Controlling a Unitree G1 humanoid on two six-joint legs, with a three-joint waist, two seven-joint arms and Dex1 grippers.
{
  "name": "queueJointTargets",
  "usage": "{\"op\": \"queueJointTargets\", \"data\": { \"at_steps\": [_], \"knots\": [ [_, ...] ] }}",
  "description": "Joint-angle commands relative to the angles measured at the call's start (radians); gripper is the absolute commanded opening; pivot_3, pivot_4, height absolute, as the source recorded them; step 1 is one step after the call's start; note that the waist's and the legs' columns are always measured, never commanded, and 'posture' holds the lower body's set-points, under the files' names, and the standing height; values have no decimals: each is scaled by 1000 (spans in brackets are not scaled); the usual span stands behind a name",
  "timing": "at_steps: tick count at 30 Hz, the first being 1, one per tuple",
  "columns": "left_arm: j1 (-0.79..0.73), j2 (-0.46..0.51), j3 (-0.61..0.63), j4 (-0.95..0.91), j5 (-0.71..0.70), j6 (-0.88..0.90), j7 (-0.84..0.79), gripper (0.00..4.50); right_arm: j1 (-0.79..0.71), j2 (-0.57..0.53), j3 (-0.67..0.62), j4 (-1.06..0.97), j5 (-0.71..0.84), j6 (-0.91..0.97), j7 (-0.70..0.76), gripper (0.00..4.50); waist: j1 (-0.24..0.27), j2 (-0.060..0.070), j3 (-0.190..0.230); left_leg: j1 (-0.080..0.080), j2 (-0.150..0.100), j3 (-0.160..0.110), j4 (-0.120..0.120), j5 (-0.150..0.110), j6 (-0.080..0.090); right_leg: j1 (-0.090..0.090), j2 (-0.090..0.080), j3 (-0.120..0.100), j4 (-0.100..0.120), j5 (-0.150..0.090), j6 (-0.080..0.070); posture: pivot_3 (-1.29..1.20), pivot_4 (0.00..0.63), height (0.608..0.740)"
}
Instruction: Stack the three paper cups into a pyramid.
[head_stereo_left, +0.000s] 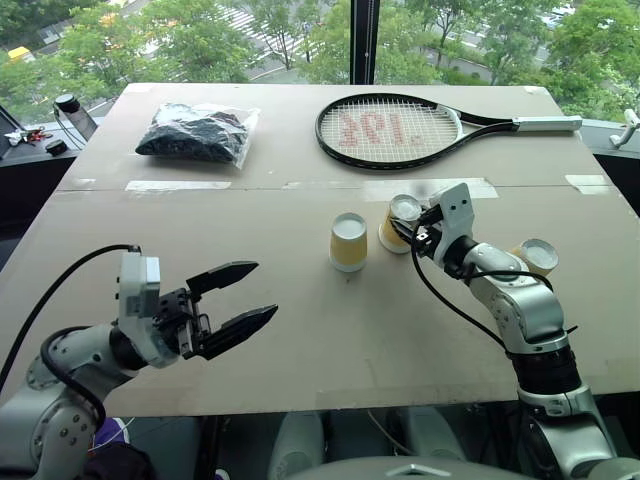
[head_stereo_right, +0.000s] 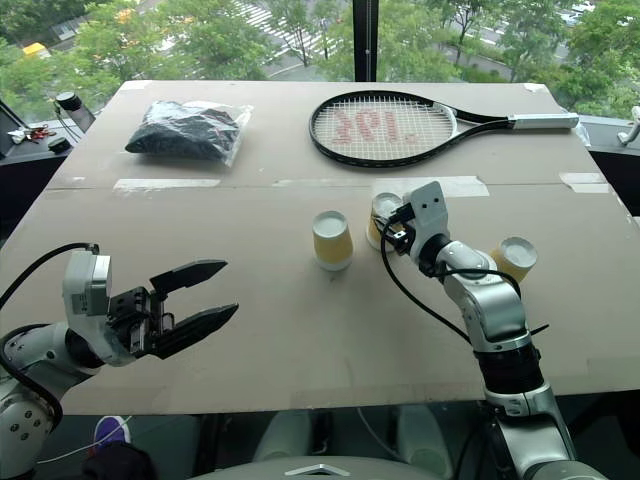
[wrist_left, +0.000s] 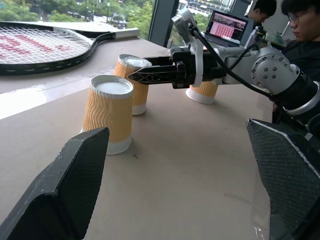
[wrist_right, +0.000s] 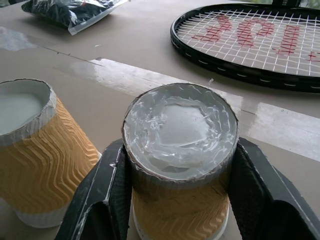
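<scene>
Three paper cups stand upside down on the table, yellow-tan with ribbed sides and white bases up. The leftmost cup (head_stereo_left: 348, 242) stands alone. Just right of it, a second cup (head_stereo_left: 404, 209) sits between the fingers of my right gripper (head_stereo_left: 410, 233), which is shut on its sides; in the right wrist view the cup (wrist_right: 180, 130) has both black pads pressed against it. The third cup (head_stereo_left: 538, 256) stands behind my right forearm, further right. My left gripper (head_stereo_left: 262, 290) hangs open and empty over the near left of the table, well away from the cups.
A black tennis racket (head_stereo_left: 400, 130) lies at the far middle of the table (head_stereo_left: 300, 330). A clear bag of dark material (head_stereo_left: 197, 132) lies at the far left. People sit with a laptop (wrist_left: 227, 27) beyond the table's right side.
</scene>
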Motion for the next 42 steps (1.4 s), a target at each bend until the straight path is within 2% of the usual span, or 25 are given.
{"op": "queueJointTargets", "data": {
  "at_steps": [1, 6, 10, 38, 40, 42],
  "knots": [
    [-1, -4, 10, -11, -5, -28, -13, 4500, 20, -54, -18, -129, 35, -20, 76, 2017, 1, 0, 0, 0, 0, 0, 0, 0, 0, 0, 0, 0, 0, 0, 0, 0, 150, 740],
    [2, -17, 4, 28, 22, -61, -32, 4500, 119, -181, 6, -269, 91, 17, 210, 2017, 2, 0, 0, -1, 0, 0, -1, 0, 0, 0, -1, 0, -1, 0, 0, 0, 150, 740],
    [-2, -16, 1, 48, 27, -66, -44, 4500, 170, -217, 34, -315, 91, 22, 234, 2017, -2, 0, 0, 0, 0, 0, -1, -1, 2, 0, 0, 0, -1, 0, 0, 0, 150, 740],
    [10, -25, 11, 37, 25, -65, -36, 4500, 113, -123, 122, -172, -53, -67, 188, 2017, 0, 0, 0, 0, 0, 0, -1, 0, 0, 0, 0, 0, -1, 0, 0, 0, 150, 740],
    [11, -27, 10, 36, 25, -66, -35, 4500, 112, -123, 122, -162, -55, -74, 194, 2917, 0, 0, 0, 0, 0, 0, -1, 0, 0, 0, 0, 0, -1, 0, 0, 0, 150, 740],
    [12, -28, 9, 35, 25, -66, -35, 4500, 112, -125, 123, -158, -56, -80, 202, 3581, 0, 0, 0, 0, 0, 0, -1, 0, 0, 0, 0, 0, -1, 0, 0, 0, 150, 740]
  ]
}}
